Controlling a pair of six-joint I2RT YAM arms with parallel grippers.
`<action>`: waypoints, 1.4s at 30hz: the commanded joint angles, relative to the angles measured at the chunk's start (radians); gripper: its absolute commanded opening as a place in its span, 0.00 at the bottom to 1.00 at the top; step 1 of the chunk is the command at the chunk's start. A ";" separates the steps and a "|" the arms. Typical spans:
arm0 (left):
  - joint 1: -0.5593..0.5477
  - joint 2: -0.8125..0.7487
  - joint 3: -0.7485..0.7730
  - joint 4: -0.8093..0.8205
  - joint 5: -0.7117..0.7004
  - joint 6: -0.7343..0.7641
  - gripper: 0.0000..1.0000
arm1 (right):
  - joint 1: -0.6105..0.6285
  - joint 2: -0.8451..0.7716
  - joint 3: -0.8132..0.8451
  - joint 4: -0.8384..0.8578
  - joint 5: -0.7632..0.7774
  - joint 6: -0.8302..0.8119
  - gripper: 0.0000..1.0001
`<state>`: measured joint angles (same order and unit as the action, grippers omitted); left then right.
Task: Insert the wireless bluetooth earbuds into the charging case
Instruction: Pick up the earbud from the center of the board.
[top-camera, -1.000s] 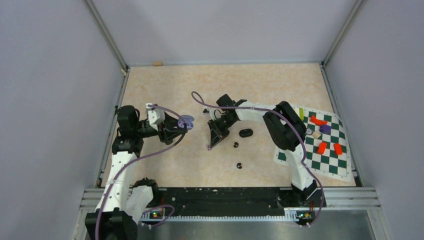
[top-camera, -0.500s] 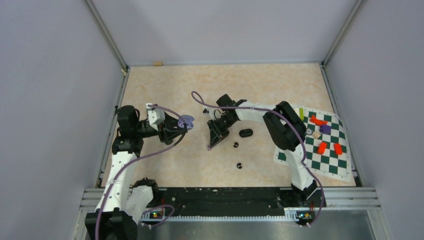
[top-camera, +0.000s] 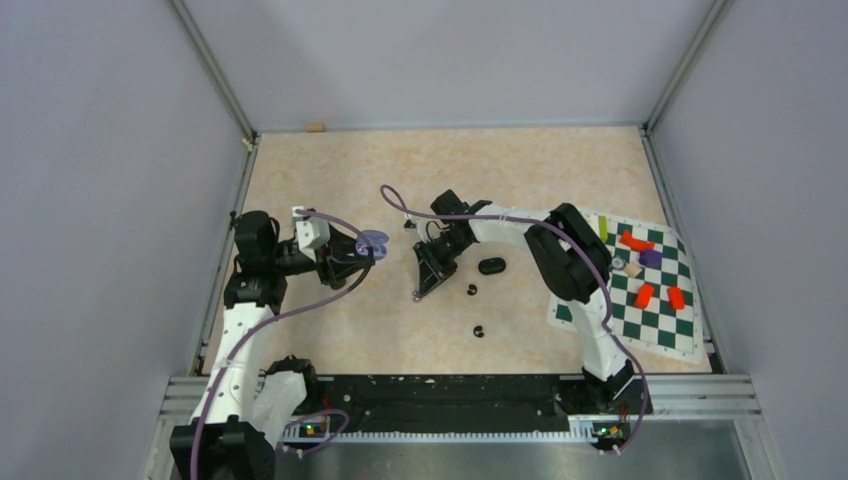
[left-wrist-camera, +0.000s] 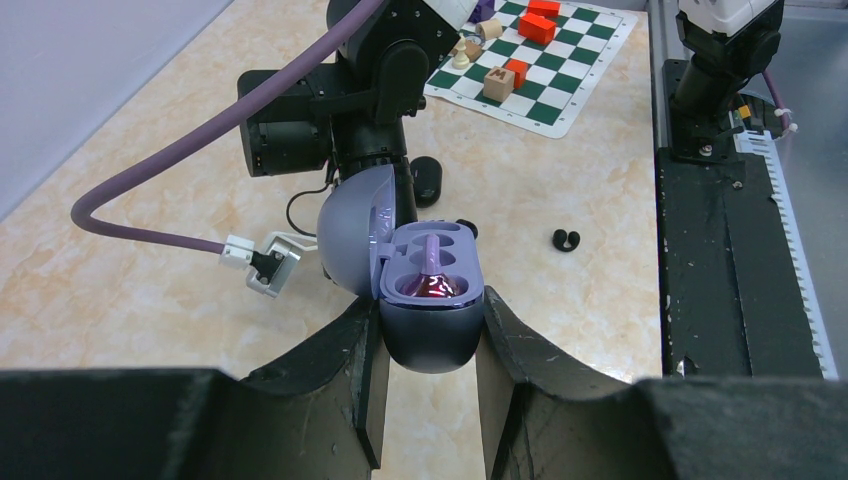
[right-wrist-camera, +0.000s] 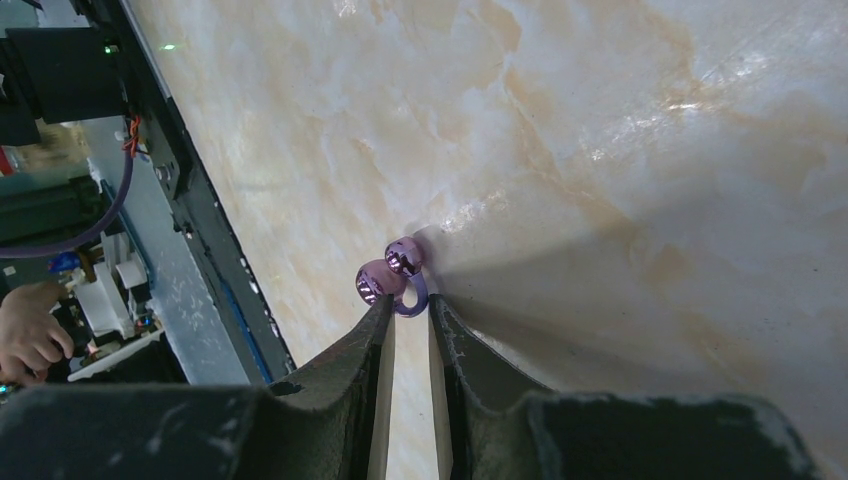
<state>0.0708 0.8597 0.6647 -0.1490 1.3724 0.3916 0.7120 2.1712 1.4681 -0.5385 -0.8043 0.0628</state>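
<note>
My left gripper (left-wrist-camera: 428, 345) is shut on the open purple charging case (left-wrist-camera: 430, 290), held above the table with its lid up; one purple earbud (left-wrist-camera: 430, 280) sits in it. The case shows in the top view (top-camera: 372, 241) at the left gripper (top-camera: 362, 250). My right gripper (right-wrist-camera: 408, 312) is shut on a pale purple earbud (right-wrist-camera: 392, 276), pinched by its loop at the fingertips just above the table. In the top view the right gripper (top-camera: 420, 290) points down at the table's middle. Two black earbuds (top-camera: 472, 291) (top-camera: 479, 331) lie on the table near a black oval case (top-camera: 491, 266).
A green-and-white chequered mat (top-camera: 640, 285) with red, orange, purple and tan blocks lies at the right. A purple cable (top-camera: 400, 205) loops over the right arm. Black rail (top-camera: 450, 395) runs along the near edge. A tan piece (top-camera: 315, 127) lies at the back wall.
Almost nothing: the right arm's cable loop has shifted slightly. Both grippers hold their places.
</note>
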 joint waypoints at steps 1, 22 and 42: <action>0.006 -0.012 -0.003 0.032 0.026 0.008 0.00 | 0.020 0.033 -0.003 0.002 0.044 -0.018 0.19; 0.007 -0.006 -0.004 0.032 0.032 0.010 0.00 | 0.012 0.017 -0.077 0.182 -0.083 0.157 0.13; 0.004 0.001 -0.002 0.033 0.037 0.012 0.00 | -0.112 -0.235 -0.119 0.243 -0.083 0.125 0.04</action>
<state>0.0711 0.8600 0.6617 -0.1493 1.3735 0.3923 0.6075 2.0750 1.3460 -0.3061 -0.9123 0.2497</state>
